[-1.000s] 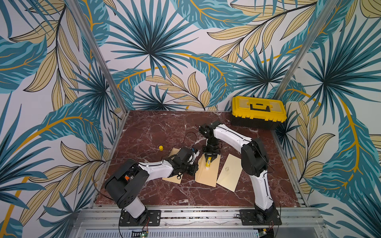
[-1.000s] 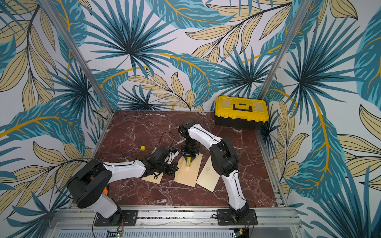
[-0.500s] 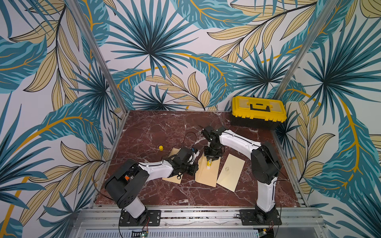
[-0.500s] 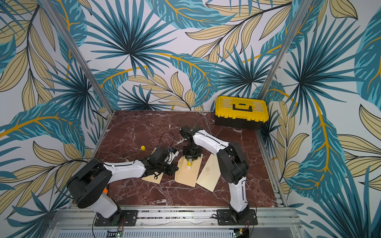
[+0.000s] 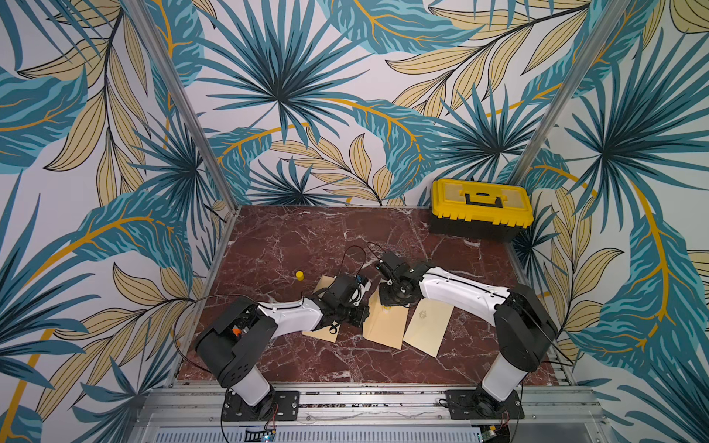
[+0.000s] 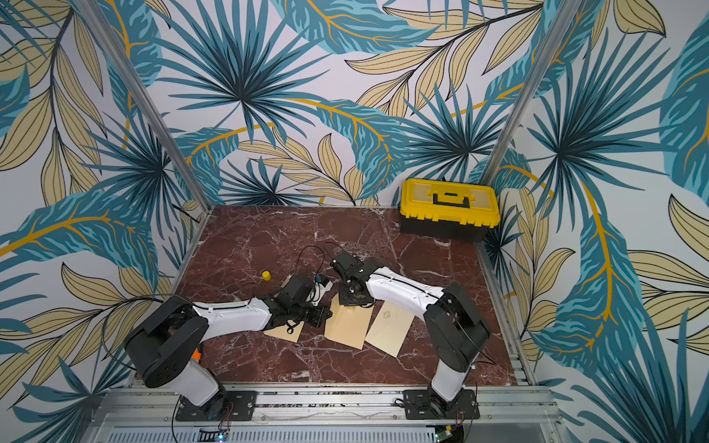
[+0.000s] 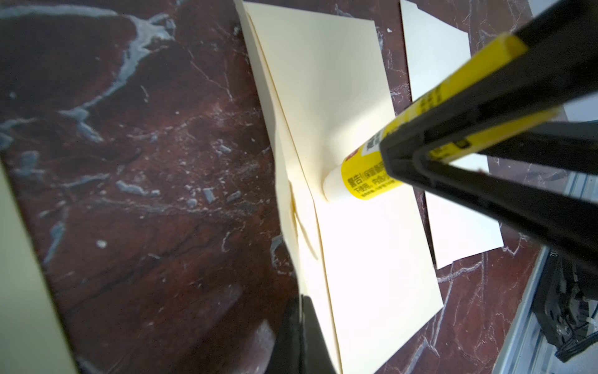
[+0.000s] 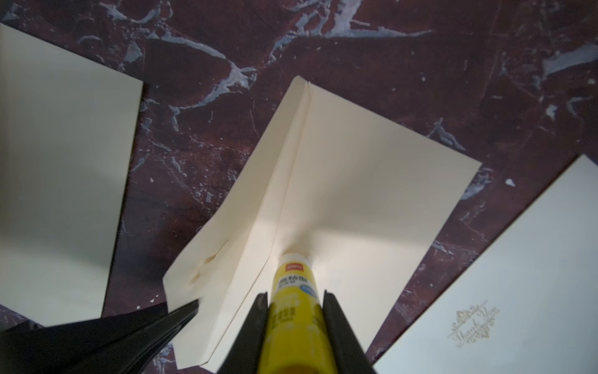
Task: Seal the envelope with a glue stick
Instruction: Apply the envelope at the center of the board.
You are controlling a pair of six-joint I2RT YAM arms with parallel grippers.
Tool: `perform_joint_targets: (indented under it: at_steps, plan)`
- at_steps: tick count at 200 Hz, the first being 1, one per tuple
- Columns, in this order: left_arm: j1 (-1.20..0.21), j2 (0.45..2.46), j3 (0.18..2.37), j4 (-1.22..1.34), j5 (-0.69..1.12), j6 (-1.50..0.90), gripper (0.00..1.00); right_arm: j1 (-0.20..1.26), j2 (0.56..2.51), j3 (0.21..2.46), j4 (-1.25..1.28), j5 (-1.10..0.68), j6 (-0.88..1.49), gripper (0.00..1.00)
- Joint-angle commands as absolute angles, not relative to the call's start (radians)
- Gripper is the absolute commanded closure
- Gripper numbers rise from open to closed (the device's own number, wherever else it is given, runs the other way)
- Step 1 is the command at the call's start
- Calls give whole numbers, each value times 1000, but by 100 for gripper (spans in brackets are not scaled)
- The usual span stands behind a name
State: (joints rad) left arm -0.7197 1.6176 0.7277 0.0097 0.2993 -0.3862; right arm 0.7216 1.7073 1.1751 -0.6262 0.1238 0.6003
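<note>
The cream envelope (image 5: 385,326) (image 8: 372,181) lies in the middle of the table with its flap (image 8: 226,233) lifted. My left gripper (image 5: 358,316) (image 7: 302,336) is shut on the flap's edge and holds it up. My right gripper (image 5: 395,297) (image 8: 295,296) is shut on the yellow glue stick (image 8: 293,291) (image 7: 365,178). The stick has no cap on, and its white tip presses on the envelope right beside the flap's fold. A small yellow cap (image 5: 299,275) (image 6: 266,275) stands alone on the table, left of both grippers.
Another cream envelope (image 5: 322,333) lies partly under my left arm. One printed "Thank You" (image 5: 426,326) (image 8: 485,291) lies just right of the middle one. A yellow and black toolbox (image 5: 481,209) sits at the back right corner. Patterned walls close in three sides.
My right arm has folded lower, its elbow swinging to the right. The gripper with the glue stick has turned in place on the envelope. The left arm stays still.
</note>
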Motion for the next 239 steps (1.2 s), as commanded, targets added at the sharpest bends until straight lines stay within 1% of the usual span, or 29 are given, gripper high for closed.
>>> perform_joint_targets:
  at_steps: [1,16,37,63,98,114,139,179,216,239]
  plan:
    - [-718,1614,716,-1,292,-388,98,740,1671,1117,-581,205,576,100]
    - [-716,1618,718,-3,293,-388,98,761,1646,1088,-562,235,562,100]
    - [-718,1624,721,-3,296,-388,98,775,1617,1023,-467,273,533,100]
    - [-718,1627,724,-3,299,-388,98,778,1640,1008,-396,301,500,100]
    - [-717,1626,724,-6,302,-388,98,778,1670,1022,-331,385,436,100]
    - [-717,1625,724,-8,301,-389,98,778,1694,1048,-341,365,424,100]
    - [-716,1628,726,-10,296,-392,98,778,1709,1057,-392,235,440,100]
    - [-717,1629,724,-9,293,-395,98,782,1603,964,-468,119,495,100]
    - [-718,1631,724,-6,291,-399,99,795,1561,925,-541,173,494,100]
    - [-717,1630,724,-8,293,-399,99,795,1581,945,-564,237,491,100]
